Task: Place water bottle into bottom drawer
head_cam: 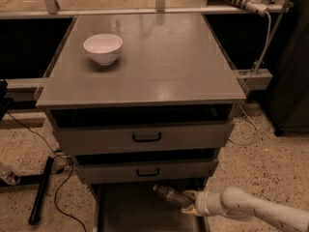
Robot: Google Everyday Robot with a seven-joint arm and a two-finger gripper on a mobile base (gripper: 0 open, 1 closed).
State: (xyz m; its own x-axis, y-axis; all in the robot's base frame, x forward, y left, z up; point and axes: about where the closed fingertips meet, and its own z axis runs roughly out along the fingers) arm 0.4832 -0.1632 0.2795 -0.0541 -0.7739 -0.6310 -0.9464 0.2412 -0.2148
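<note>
Nearest to you, your white arm (253, 209) reaches in from the lower right corner, low over the floor. At its tip the gripper (187, 202) sits over the right side of the bottom drawer (123, 210), just under the front of the drawer above it. Its pale fingers (189, 194) are clamped on the base end of the water bottle (169, 194). The bottle lies nearly level, its cap end pointing left and slightly back, held above the drawer's dark floor. You cannot tell from here whether it touches that floor.

Left of the cabinet, a black bar (40, 191) lies on the speckled floor (270, 161), with a thin dark cable curling beside it.

Above the open tray are two grey drawer fronts, the lower one (106, 173) and the upper one (96, 139), each with a black handle at its middle. Both stand slightly out from the cabinet.

Further back, the flat grey cabinet top (164, 66) carries a white bowl (103, 48), upright near its back left corner.

Beyond, at the far right, a white cable (264, 42) hangs down from a rail.
</note>
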